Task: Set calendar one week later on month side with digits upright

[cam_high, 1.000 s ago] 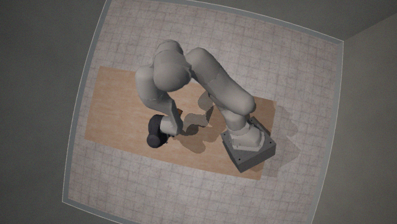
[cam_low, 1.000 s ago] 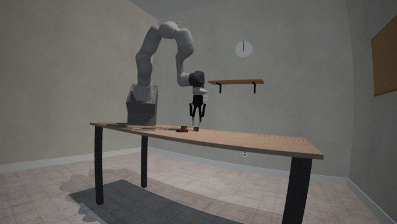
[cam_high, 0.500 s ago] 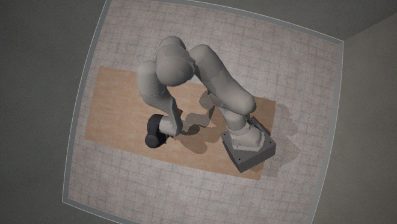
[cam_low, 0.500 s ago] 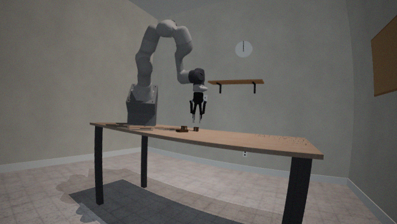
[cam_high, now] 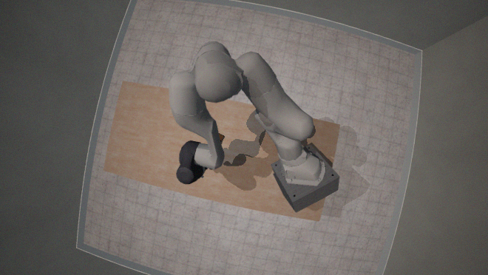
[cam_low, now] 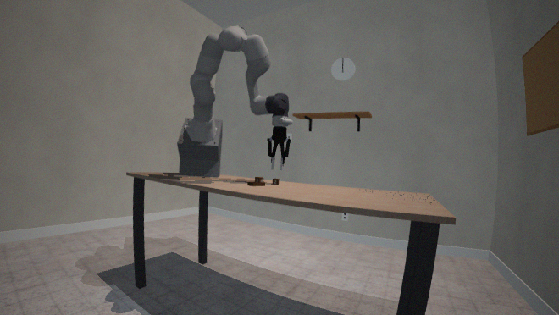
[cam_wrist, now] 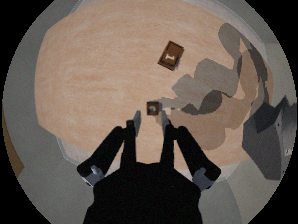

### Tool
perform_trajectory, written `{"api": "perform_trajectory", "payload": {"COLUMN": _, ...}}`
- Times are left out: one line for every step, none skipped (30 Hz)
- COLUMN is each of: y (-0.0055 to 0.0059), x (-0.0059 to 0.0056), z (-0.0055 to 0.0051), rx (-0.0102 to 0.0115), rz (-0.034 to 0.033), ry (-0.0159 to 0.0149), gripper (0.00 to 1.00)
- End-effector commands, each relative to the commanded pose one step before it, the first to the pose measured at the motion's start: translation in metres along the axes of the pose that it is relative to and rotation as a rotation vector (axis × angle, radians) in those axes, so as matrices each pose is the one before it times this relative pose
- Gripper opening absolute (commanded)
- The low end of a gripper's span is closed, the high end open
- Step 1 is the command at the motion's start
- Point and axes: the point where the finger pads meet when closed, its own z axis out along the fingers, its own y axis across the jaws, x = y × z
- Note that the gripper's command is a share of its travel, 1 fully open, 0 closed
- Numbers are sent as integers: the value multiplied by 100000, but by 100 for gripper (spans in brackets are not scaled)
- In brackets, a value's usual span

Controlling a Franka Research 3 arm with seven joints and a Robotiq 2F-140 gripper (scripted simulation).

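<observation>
Gripper: hangs well above the table, points straight down, carries nothing. Fingers stand narrowly apart, with open air between the pads.

Directly beneath, far down on the table: one loose cube, dark brown, seen in the wrist view right in the gap between the fingertips (only by line of sight; nowhere near touching). Shows a pale mark on its top face, too small to read.

Beyond the fingertips in that same view, and off to the side: the tray, flat on the table, apart from the loose cube. Holds a block that stands up above its rim in the exterior view, presumably the second cube; digits and month name too small to make out.

Further out to the side of the hand: the arm's grey pedestal, at the table's end.
</observation>
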Motion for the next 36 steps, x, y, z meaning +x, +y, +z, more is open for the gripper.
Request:
{"api": "perform_trajectory", "payload": {"y": 8, "x": 95, "z": 64, "rx": -354, "rz": -1246, "ry": 5165, "gripper": 29}}
{"api": "perform_trajectory", "payload": {"y": -40, "x": -9, "z": 49, "rx": -65, "rz": -8, "ry": 2989, "gripper": 29}}
{"api": "perform_trajectory", "payload": {"y": -24, "x": -29, "z": 24, "rx": -31, "rz": 0, "ry": 3312, "gripper": 29}}
{"api": "perform_trajectory", "payload": {"y": 1, "x": -48, "z": -10, "rx": 12, "rz": 10, "ry": 3401, "gripper": 29}}
{"api": "perform_trajectory", "payload": {"y": 26, "x": -62, "z": -42, "rx": 52, "rz": 19, "ry": 3252, "gripper": 29}}
{"api": "perform_trajectory", "payload": {"y": 46, "x": -67, "z": -64, "rx": 78, "rz": 24, "ry": 2884, "gripper": 29}}
{"api": "perform_trajectory", "payload": {"y": 54, "x": -61, "z": -71, "rx": 85, "rz": 25, "ry": 2343, "gripper": 29}}
{"api": "perform_trajectory", "payload": {"y": 49, "x": -47, "z": -62, "rx": 73, "rz": 21, "ry": 1693, "gripper": 29}}
{"api": "perform_trajectory", "payload": {"y": 12, "x": -198, "z": -40, "rx": 19, "rz": 6, "ry": 404, "gripper": 29}}
{"api": "perform_trajectory", "payload": {"y": 1, "x": -133, "z": -17, "rx": 0, "rz": 0, "ry": -1, "gripper": 29}}
{"api": "perform_trajectory", "payload": {"y": 0, "x": -21, "z": -3, "rx": 0, "rz": 0, "ry": 0, "gripper": 29}}
{"api": "perform_trajectory", "payload": {"y": -3, "x": 1, "z": 3, "rx": 0, "rz": 1, "ry": 77, "gripper": 29}}
{"api": "perform_trajectory", "payload": {"y": -21, "x": 8, "z": 15, "rx": 0, "rz": 4, "ry": 474, "gripper": 29}}
{"api": "perform_trajectory", "payload": {"y": -47, "x": 16, "z": 34, "rx": 1, "rz": 10, "ry": 1106, "gripper": 29}}
{"api": "perform_trajectory", "payload": {"y": 0, "x": 0, "z": 0, "rx": 0, "rz": 0, "ry": 0, "gripper": 29}}
{"api": "perform_trajectory", "payload": {"y": 0, "x": 0, "z": 0, "rx": 0, "rz": 0, "ry": 0, "gripper": 29}}
{"api": "perform_trajectory", "payload": {"y": -69, "x": 19, "z": 48, "rx": 2, "rz": 15, "ry": 1817, "gripper": 29}}
{"api": "perform_trajectory", "payload": {"y": -77, "x": 14, "z": 52, "rx": 4, "rz": 17, "ry": 2479, "gripper": 29}}
{"api": "perform_trajectory", "payload": {"y": -67, "x": -2, "z": 42, "rx": 6, "rz": 16, "ry": 2996, "gripper": 29}}
{"api": "perform_trajectory", "payload": {"y": -37, "x": -25, "z": 19, "rx": 7, "rz": 10, "ry": 3306, "gripper": 29}}
{"api": "perform_trajectory", "payload": {"y": 4, "x": -49, "z": -10, "rx": 5, "rz": 1, "ry": 3380, "gripper": 29}}
{"api": "perform_trajectory", "payload": {"y": 46, "x": -68, "z": -38, "rx": 2, "rz": -9, "ry": 3218, "gripper": 29}}
{"api": "perform_trajectory", "payload": {"y": 77, "x": -75, "z": -57, "rx": -2, "rz": -18, "ry": 2844, "gripper": 29}}
{"api": "perform_trajectory", "payload": {"y": 88, "x": -71, "z": -62, "rx": -5, "rz": -22, "ry": 2303, "gripper": 29}}
{"api": "perform_trajectory", "payload": {"y": 79, "x": -56, "z": -53, "rx": -5, "rz": -20, "ry": 1661, "gripper": 29}}
{"api": "perform_trajectory", "payload": {"y": 26, "x": -186, "z": -40, "rx": -2, "rz": -7, "ry": 519, "gripper": 29}}
{"api": "perform_trajectory", "payload": {"y": 1, "x": -149, "z": -19, "rx": 0, "rz": 0, "ry": -1, "gripper": 29}}
{"api": "perform_trajectory", "payload": {"y": 0, "x": -24, "z": -3, "rx": 0, "rz": 0, "ry": 0, "gripper": 29}}
{"api": "perform_trajectory", "payload": {"y": -4, "x": 1, "z": 2, "rx": 1, "rz": 2, "ry": 77, "gripper": 29}}
{"api": "perform_trajectory", "payload": {"y": -25, "x": 6, "z": 14, "rx": 9, "rz": 11, "ry": 475, "gripper": 29}}
{"api": "perform_trajectory", "payload": {"y": -55, "x": 11, "z": 31, "rx": 20, "rz": 23, "ry": 1108, "gripper": 29}}
{"api": "perform_trajectory", "payload": {"y": 0, "x": 0, "z": 0, "rx": 0, "rz": 0, "ry": 0, "gripper": 29}}
{"api": "perform_trajectory", "payload": {"y": 0, "x": 0, "z": 0, "rx": 0, "rz": 0, "ry": 0, "gripper": 29}}
{"api": "perform_trajectory", "payload": {"y": -80, "x": 13, "z": 45, "rx": 29, "rz": 35, "ry": 1819, "gripper": 29}}
{"api": "perform_trajectory", "payload": {"y": -89, "x": 8, "z": 49, "rx": 34, "rz": 39, "ry": 2481, "gripper": 29}}
{"api": "perform_trajectory", "payload": {"y": -76, "x": -6, "z": 39, "rx": 30, "rz": 34, "ry": 2997, "gripper": 29}}
